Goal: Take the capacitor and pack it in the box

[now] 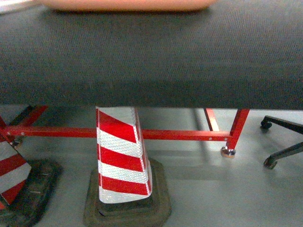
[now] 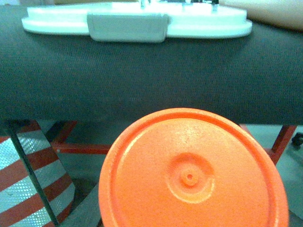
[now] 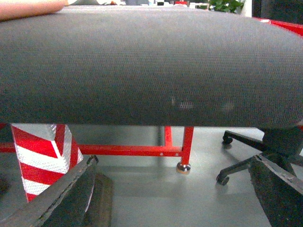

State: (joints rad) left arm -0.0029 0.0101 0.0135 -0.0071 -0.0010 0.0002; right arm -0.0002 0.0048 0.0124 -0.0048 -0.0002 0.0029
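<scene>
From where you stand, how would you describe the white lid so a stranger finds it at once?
Start at the dark grey fabric-covered table. At its near edge, top of the left wrist view, lies the flat white plastic lid, beside the pale pink plastic tub. Only the lid carries a grey rectangular latch at its front.

Right end effector (image 3: 173, 198) fingers (image 3: 57, 196) — dark grey, flat-sided, pale-edged.
</scene>
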